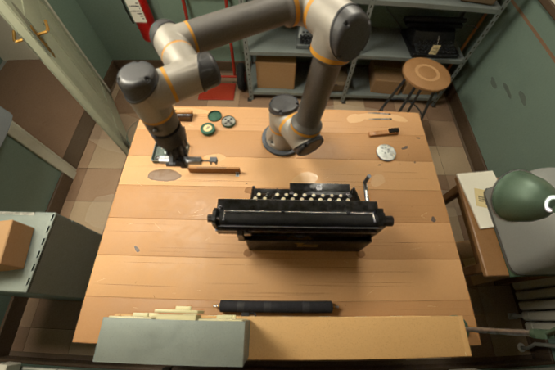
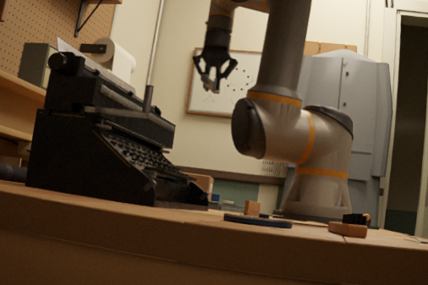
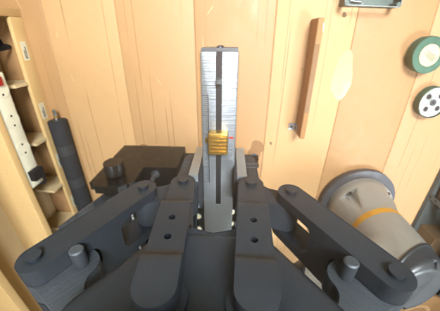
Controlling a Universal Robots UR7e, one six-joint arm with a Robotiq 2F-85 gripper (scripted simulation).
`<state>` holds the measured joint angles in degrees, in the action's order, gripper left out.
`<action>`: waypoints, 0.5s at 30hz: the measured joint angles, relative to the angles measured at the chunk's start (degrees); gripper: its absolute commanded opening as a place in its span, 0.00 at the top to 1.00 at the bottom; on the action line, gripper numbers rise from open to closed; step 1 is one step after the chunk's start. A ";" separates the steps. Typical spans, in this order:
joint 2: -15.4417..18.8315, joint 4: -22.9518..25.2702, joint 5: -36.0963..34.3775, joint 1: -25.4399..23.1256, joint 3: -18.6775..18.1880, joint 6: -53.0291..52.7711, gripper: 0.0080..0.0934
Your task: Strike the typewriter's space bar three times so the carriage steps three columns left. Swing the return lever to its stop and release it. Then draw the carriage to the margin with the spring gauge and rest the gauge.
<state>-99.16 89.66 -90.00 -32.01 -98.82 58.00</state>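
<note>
The spring gauge (image 3: 218, 139) is well to the left of the black typewriter (image 1: 300, 216), up in the air above the table's far left part. The gauge, a flat silver bar with a scale and a brass slider, is held in my closed gripper (image 1: 180, 159) near its middle, and its hook end (image 1: 211, 160) points toward the typewriter. The typewriter's carriage (image 1: 299, 217) spans the machine, and the return lever (image 1: 366, 187) stands upright at its right end. From the low side camera the gripper (image 2: 214, 74) hangs high up, off to the side of the keyboard (image 2: 141, 156).
A small grey tray (image 1: 161, 153) lies on the table under the gripper, with a wooden strip (image 1: 213, 169) beside it. Round tins (image 1: 217, 122) sit behind, my arm's base (image 1: 289, 135) stands mid-back, and a dark roller (image 1: 276, 306) lies near the front edge.
</note>
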 measured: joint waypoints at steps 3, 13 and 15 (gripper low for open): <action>-2.99 -0.60 0.00 3.70 -2.38 3.69 1.00; -11.11 -3.06 -0.01 16.90 -8.01 16.85 1.00; -12.09 -3.44 -0.01 18.98 -8.62 18.92 1.00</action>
<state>-111.25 86.22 -90.01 -13.03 -107.44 76.92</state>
